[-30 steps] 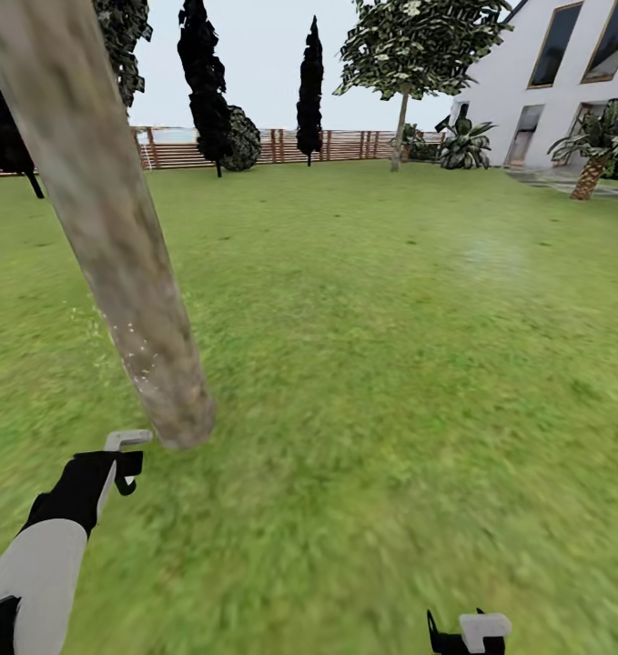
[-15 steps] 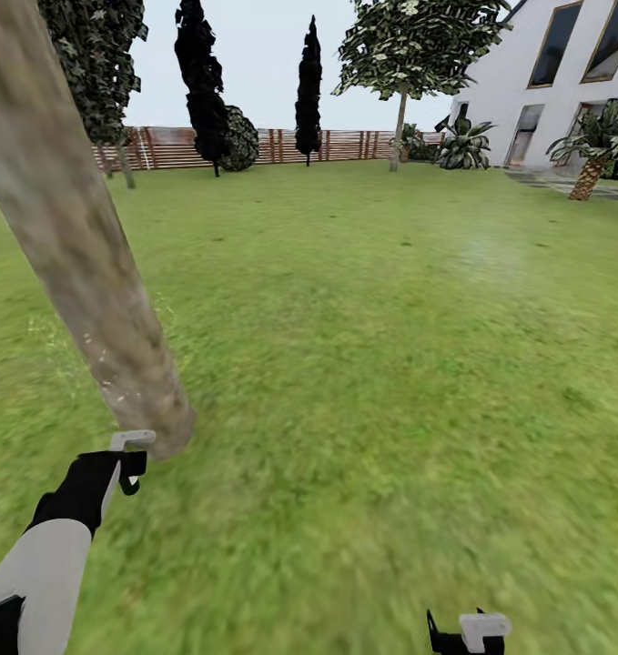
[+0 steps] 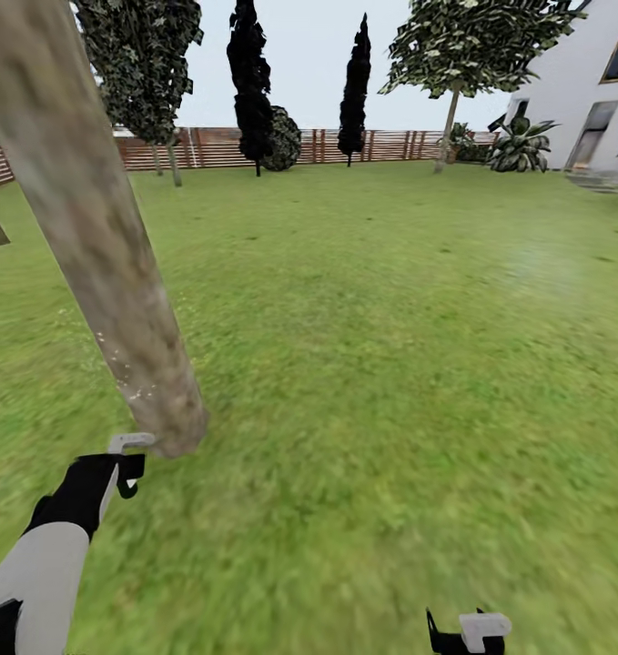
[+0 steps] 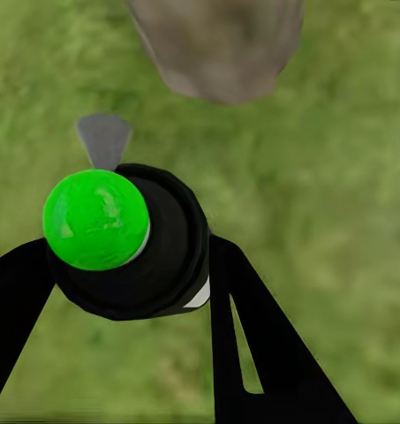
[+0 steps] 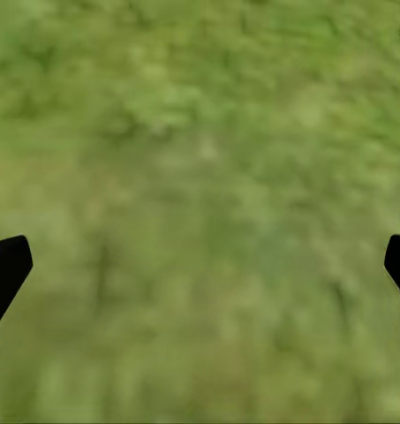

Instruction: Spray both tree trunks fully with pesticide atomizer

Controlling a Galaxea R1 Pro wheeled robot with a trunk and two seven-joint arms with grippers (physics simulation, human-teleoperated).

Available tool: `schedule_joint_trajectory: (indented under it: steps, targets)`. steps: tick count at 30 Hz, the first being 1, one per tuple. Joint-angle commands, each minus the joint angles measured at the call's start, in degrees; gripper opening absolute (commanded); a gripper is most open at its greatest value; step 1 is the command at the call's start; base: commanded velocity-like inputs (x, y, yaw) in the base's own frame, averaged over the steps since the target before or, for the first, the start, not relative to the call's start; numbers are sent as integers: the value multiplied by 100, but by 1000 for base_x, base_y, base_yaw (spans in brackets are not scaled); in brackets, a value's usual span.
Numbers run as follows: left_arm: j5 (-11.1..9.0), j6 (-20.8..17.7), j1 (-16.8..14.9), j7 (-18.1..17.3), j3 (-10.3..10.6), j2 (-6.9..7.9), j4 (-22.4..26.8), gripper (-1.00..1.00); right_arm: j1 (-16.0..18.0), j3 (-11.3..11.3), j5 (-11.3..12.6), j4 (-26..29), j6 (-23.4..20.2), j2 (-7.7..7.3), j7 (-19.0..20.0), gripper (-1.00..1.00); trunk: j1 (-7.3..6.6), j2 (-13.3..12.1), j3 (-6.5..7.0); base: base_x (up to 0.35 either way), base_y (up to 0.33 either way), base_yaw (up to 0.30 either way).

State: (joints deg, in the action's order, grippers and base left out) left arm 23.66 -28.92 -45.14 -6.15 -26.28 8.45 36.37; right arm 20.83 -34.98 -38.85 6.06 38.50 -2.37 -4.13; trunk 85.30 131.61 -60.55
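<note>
the left gripper (image 4: pixel 129 265) pinches the pesticide atomizer (image 4: pixel 129 243) around its body, tree trunk (image 3: pixel 99 246) at twelve o'clock. it looks light, rigid, slick; right gripper (image 5: pixel 200 265) spread, empty.

Mottled matt tree trunk (image 3: pixel 99 246), glossy atomizer (image 4: pixel 133 238)

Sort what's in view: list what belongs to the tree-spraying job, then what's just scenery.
Job:
pesticide atomizer, held in the left gripper
near tree trunk, white specks low on it
second tree by the fence
grass

Scenery:
wooden fence
dark cypresses
white house
leafy plant
right gripper, open over grass
</note>
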Motion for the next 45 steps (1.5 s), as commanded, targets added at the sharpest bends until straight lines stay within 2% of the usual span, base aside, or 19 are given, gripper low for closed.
schedule_joint_trajectory:
  steps: [1, 9, 20, 45]
  targets:
    - [-2, 0, 3, 0, 0, 5, 1, -100, 0, 0, 0, 0, 0, 0, 0, 100, 0, 0, 0, 190, -233, 278]
    - [-2, 1, 5, 0, 9, 8, 2, -100, 0, 0, 0, 0, 0, 0, 3, 100, 0, 0, 0, 179, -233, 258]
    - [-1, 2, 5, 0, 9, 8, 2, -100, 0, 8, 0, -2, 0, 0, 2, 100, 0, 0, 0, 173, -233, 38]
    - [-54, 8, 7, -43, 27, -29, 66, -100, 0, 0, 0, 0, 0, 0, 0, 100, 0, 0, 0, 36, -248, 276]
